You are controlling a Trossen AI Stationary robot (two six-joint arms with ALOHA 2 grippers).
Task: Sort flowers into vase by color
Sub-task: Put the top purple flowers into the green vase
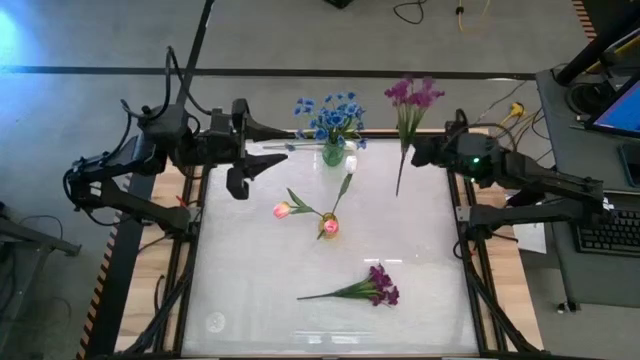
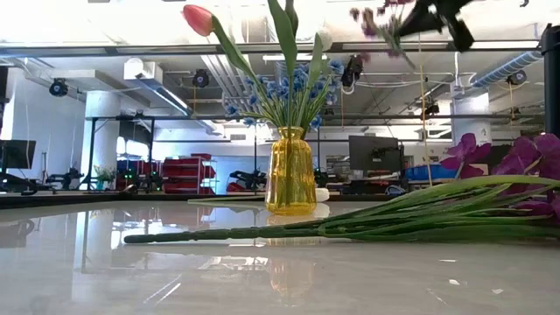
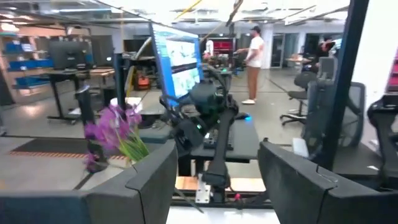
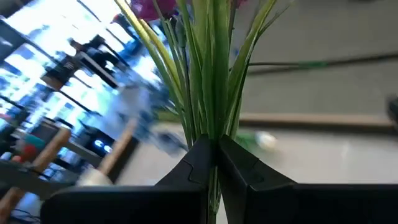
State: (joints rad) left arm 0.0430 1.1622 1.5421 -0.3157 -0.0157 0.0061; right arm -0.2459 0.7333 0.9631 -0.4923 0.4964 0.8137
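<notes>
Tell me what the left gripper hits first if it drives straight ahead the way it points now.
Probably nothing on the table. The open left gripper points across toward the right gripper holding the purple bunch; the vase seems to sit just beside that line, though height is unclear.

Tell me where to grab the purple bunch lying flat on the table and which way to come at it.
Grip the purple bunch on its bare green stem, left of the blossoms, coming straight down from above. It lies flat, blossoms to the right, so the thin stem is the only firm, narrow part; the fingers should close across it.
</notes>
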